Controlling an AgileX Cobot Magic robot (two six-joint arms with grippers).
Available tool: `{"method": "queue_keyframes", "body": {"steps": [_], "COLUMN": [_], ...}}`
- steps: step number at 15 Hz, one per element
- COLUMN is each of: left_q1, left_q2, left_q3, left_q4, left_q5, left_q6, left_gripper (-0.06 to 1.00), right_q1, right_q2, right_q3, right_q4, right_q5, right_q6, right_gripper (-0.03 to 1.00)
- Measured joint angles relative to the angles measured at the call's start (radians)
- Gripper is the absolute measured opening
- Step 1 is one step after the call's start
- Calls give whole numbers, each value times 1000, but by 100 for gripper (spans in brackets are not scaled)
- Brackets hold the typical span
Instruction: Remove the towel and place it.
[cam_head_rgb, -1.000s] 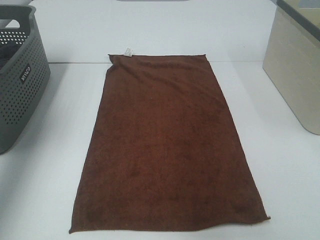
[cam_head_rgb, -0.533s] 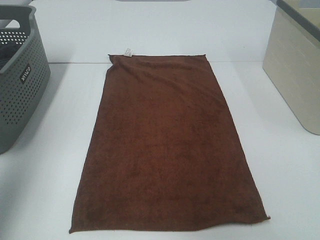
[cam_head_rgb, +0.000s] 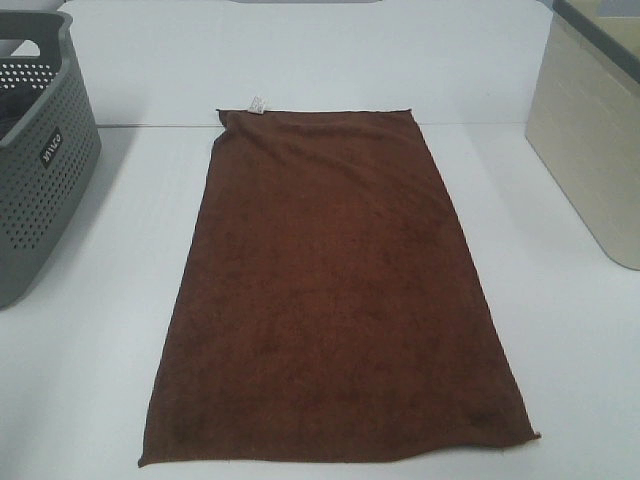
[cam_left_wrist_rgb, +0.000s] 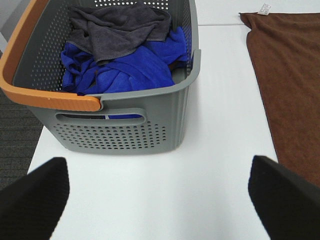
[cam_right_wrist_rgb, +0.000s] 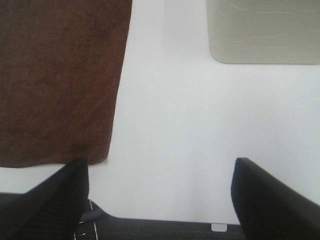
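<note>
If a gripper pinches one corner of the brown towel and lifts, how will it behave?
The towel will probably go limp and hang in folds: it lies flat as thin cloth with wavy edges. Being long, its far end would likely drag across the table. Its nap looks fuzzy, so slipping from the fingers seems unlikely.

Neither arm showing up in the high overhead shot. Left gripper (cam_left_wrist_rgb: 160, 195) spread wide apart, black fingertips (cam_left_wrist_rgb: 32, 200) poking in at the lower left and lower right corners of its wrist view, nothing pinched between them. Same deal on the right gripper (cam_right_wrist_rgb: 160, 200): jaws parted, dark pads (cam_right_wrist_rgb: 272, 200) sitting in the bottom corners (pretty blurry up close), gripping nothing.
</note>
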Motion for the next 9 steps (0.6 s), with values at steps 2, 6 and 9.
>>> {"method": "queue_keyframes", "body": {"steps": [2,6,9], "left_q1": [0,0,0], "left_q2": [-133,-370,-454], "left_q3": [61,124,127], "left_q4": [-2,-6,-62], "left_q5": [26,113,191], "left_q6": [16,42,43], "left_gripper": [89,89,89], "right_q1": [0,0,0], "right_q2": [-85,-210,-271], "right_q3": [70,117,123], "right_q4": [-9,-19,-19], "right_q5": [-17,-59,-70], "right_q6": [0,-11,-61], "right_gripper": [76,76,76]}}
